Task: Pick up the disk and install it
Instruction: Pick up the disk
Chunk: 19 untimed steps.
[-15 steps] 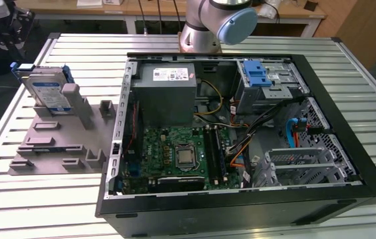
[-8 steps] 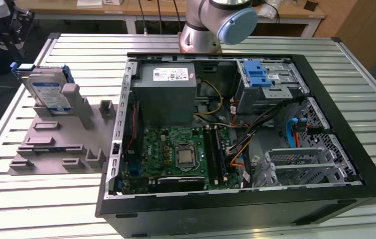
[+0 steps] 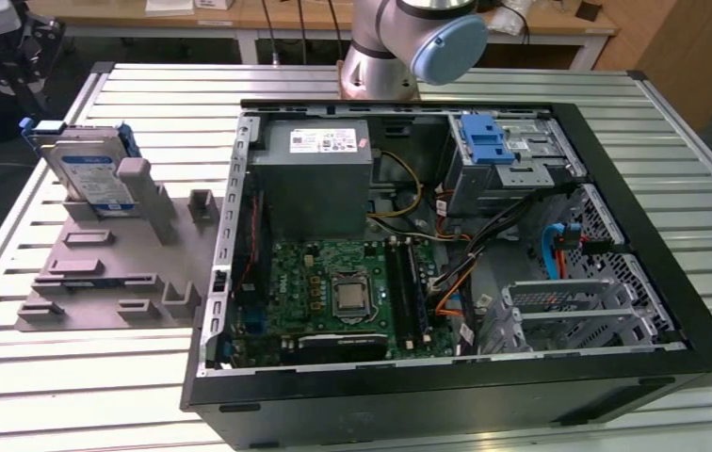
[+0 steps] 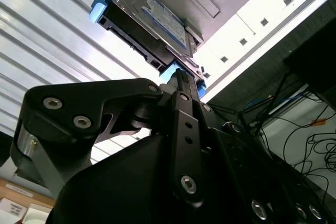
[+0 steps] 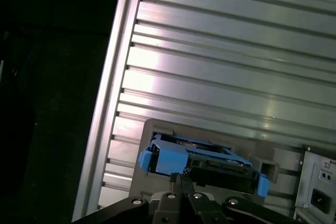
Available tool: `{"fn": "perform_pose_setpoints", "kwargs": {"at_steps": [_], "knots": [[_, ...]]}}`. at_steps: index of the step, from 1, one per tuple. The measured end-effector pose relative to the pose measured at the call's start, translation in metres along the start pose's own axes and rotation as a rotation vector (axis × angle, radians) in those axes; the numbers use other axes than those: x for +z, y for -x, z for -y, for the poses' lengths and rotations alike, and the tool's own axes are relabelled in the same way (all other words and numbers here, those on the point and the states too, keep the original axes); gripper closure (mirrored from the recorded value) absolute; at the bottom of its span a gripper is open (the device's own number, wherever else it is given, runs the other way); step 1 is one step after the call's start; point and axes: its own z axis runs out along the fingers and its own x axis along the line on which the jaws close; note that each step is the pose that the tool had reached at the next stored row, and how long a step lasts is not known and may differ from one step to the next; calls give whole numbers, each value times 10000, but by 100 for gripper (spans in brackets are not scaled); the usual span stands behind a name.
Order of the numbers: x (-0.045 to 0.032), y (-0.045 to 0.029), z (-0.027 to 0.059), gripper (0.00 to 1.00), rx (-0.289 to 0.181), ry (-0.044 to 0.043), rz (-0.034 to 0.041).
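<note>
Exterior view: we see the disk (image 3: pixel 89 171) upright in a grey holder (image 3: pixel 111 268) at left; gripper (image 5: pixel 178 177) pressed together nearby.

The end effector (image 5: pixel 179 181) hides part of the disk (image 5: pixel 170 158) in the first wrist view; in the exterior view, a grey holder post (image 3: pixel 137 198) covers its lower corner.

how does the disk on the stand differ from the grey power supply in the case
The disk stands on edge in a grey stand outside the computer case; the power supply sits inside it. The disk is slim with a blue carrier; the power supply is a bulkier plain grey box. Both are rectangular and carry a label.
</note>
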Motion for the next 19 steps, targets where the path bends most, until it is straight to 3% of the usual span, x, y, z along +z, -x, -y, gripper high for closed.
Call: {"fn": "perform_pose_setpoints", "kwargs": {"at_steps": [19], "knots": [[0, -4, -1, 89, -505, -2, -21]]}}
